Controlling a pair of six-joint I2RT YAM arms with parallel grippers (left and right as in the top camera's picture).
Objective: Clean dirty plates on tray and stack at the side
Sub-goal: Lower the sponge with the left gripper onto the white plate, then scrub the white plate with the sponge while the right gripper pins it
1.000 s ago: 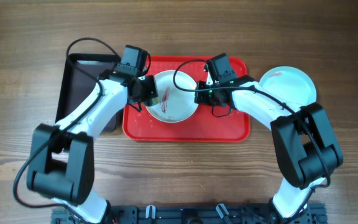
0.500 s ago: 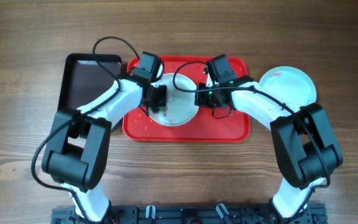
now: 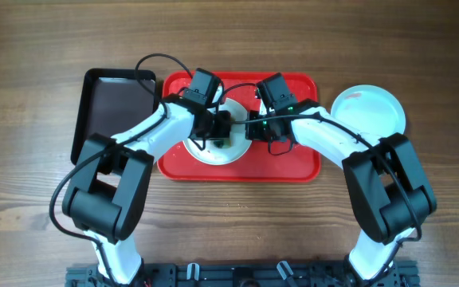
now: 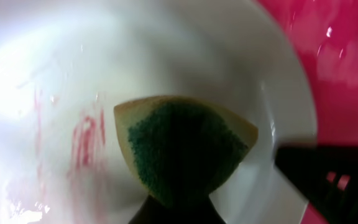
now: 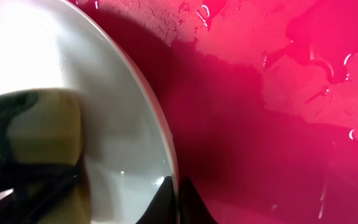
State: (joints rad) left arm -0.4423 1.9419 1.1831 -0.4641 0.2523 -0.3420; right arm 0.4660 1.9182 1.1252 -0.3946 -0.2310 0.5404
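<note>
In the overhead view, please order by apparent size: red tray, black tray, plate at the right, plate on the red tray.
1. red tray
2. black tray
3. side plate and plate on the tray: look alike; the latter is partly covered.

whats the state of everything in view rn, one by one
red tray: wet, droplets on it
white plate: on the red tray, red smears inside
sponge: against the white plate's inside
left gripper: shut on the sponge
right gripper: shut on the white plate's rim
mint plate: on the table right of the red tray, faint red smear
black tray: flat, left of the red tray
</note>
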